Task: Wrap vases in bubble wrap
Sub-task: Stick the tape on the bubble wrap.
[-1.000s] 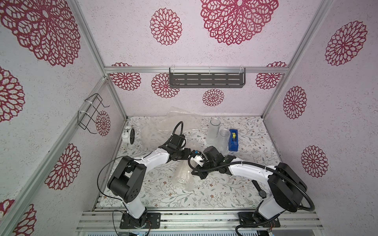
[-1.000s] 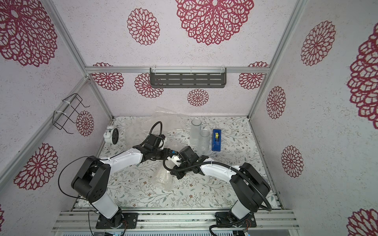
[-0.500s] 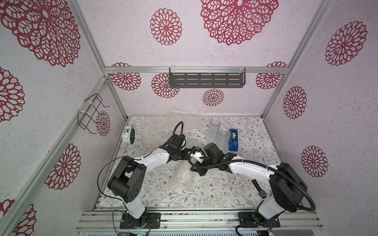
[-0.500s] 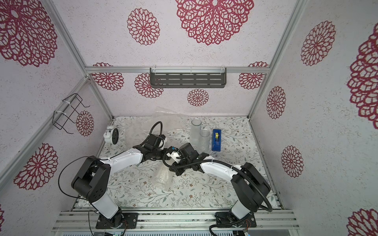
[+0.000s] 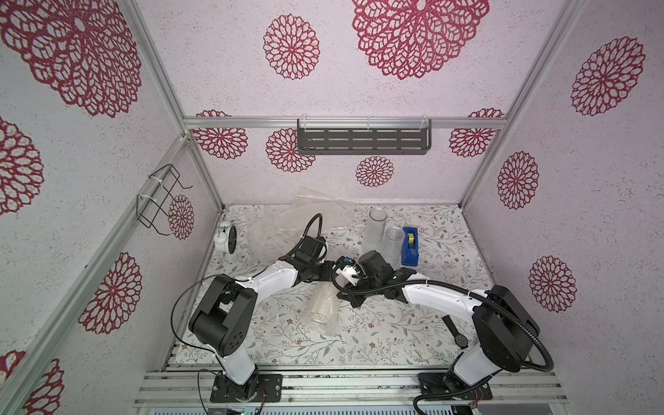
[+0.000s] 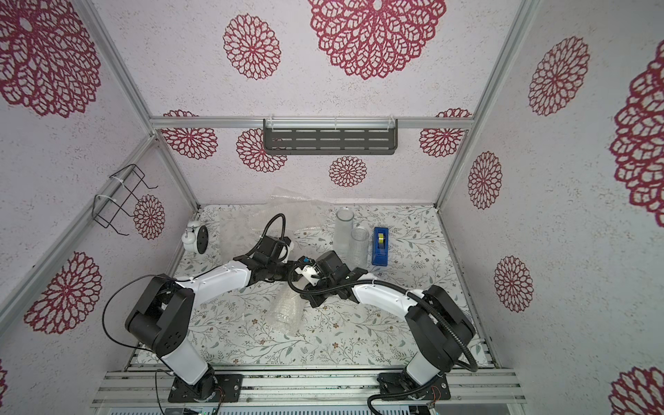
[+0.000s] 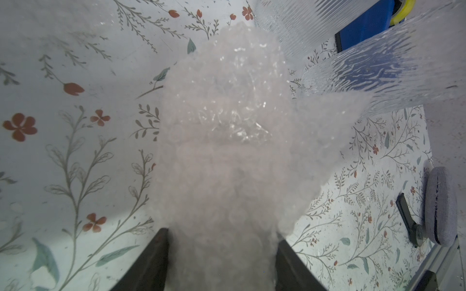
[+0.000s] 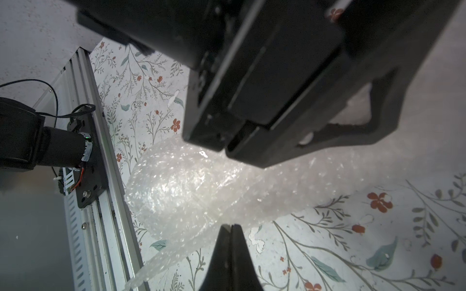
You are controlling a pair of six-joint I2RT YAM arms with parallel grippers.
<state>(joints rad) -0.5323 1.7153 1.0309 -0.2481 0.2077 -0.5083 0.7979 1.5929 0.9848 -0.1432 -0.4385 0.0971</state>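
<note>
"Plastic everywhere, I see. Where is the wrapped piece?"

"The bubble-wrap bundle [image 5: 319, 309] lies on its side in the middle of the floral counter [image 5: 413, 334], between the two arms in both top views [image 6: 285, 312]. A clear glass vase sits inside, its round rim showing through the wrap."

"And the left claw?"

"The left claw [image 7: 222, 234] has a dark finger on each side of one end of the bundle. Both press against the wrap, so it is clamping the bundle."

"The right one?"

"The right claw [image 8: 230, 226] has its fingers pressed together, with the tips just at the bundle's edge and close to the left claw's black body. I can't tell whether any film is caught between them."

"The other vases?"

"The frosted glass cylinder [image 5: 375, 230] stands upright toward the back of the counter. The clear ribbed glass [image 5: 394, 242] is just beside it, also upright, and both are bare. The blue tape dispenser [image 5: 410, 246] stands right next to that glass."

"Any spare wrap?"

"Loose bubble wrap sheets [image 5: 287, 222] lie crumpled at the back, left of the cylinder. A white alarm clock [image 5: 225, 239] stands at the back left edge."
</note>
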